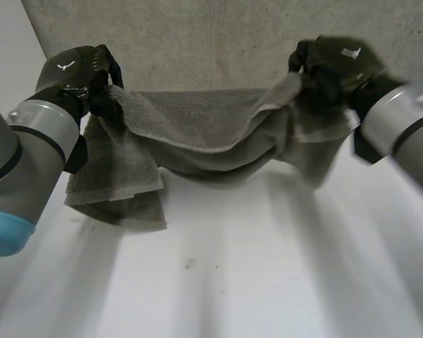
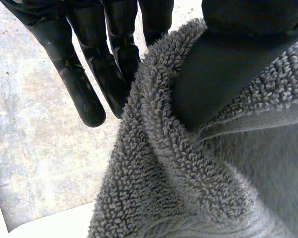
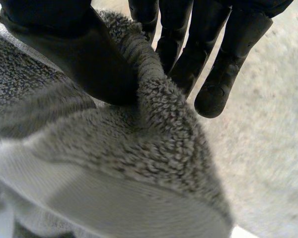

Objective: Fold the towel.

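A grey towel [image 1: 197, 134] hangs above the white table [image 1: 268, 282], stretched and sagging between my two hands. My left hand [image 1: 92, 81] holds the towel's left end, its thumb [image 2: 213, 74] pressing the terry cloth [image 2: 188, 173] against the fingers [image 2: 84, 84]. My right hand [image 1: 324, 70] holds the right end the same way, thumb [image 3: 89, 59] pinching the cloth [image 3: 139, 148] against the fingers [image 3: 223, 74]. Below the left hand a doubled part of the towel hangs down with its hem [image 1: 113, 197] close to the table. The middle droops in a curve.
A grey, stained wall or board [image 1: 211, 42] stands behind the table's far edge, close behind both hands. White table surface spreads out in front of the hanging towel.
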Motion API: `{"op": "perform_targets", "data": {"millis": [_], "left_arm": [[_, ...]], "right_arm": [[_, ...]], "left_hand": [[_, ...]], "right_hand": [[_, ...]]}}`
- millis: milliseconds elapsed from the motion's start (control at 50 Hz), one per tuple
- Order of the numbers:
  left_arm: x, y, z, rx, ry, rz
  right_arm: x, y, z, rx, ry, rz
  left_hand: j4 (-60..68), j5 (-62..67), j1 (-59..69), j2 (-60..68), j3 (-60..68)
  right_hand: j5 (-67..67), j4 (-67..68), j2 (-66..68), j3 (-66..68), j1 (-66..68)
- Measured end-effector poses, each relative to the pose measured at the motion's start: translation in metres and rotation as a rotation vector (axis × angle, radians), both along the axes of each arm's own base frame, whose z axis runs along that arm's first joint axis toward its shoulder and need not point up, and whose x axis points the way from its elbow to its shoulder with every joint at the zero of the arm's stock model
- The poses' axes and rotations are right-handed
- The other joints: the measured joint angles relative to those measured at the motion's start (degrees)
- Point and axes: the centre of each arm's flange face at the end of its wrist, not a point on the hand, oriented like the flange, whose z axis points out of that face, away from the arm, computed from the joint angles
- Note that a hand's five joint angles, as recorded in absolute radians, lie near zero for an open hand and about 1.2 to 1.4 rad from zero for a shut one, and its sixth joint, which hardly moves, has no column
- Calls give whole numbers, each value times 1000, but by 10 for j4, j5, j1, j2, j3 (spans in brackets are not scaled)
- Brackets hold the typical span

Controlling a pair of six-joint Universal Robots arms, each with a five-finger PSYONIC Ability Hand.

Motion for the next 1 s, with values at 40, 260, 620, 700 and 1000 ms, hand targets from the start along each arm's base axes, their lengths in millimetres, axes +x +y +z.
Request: {"op": "perform_targets", "data": {"millis": [40, 260, 620, 700, 1000], "left_arm": [[3, 6, 1, 13, -7, -5], [5, 32, -51, 264, -131, -63], [-45, -53, -63, 36, -269, -98], [-54, -80, 2, -284, -131, -45], [-41, -75, -36, -342, -128, -98]], "right_arm": [[-8, 4, 12, -3, 108, 28], [-22, 8, -32, 230, 588, 190], [40, -94, -56, -292, 517, -18], [47, -112, -6, -620, 338, -147], [30, -70, -72, -199, 404, 1]], "left_hand": [[0, 0, 0, 0, 0], [0, 0, 0, 0, 1], [0, 0, 0, 0, 1], [0, 0, 0, 0, 1], [0, 1, 0, 0, 1]], "right_hand": [[0, 0, 0, 0, 4], [9, 0, 8, 0, 4], [9, 0, 9, 3, 7], [9, 0, 9, 3, 9], [11, 0, 9, 3, 9]]}}
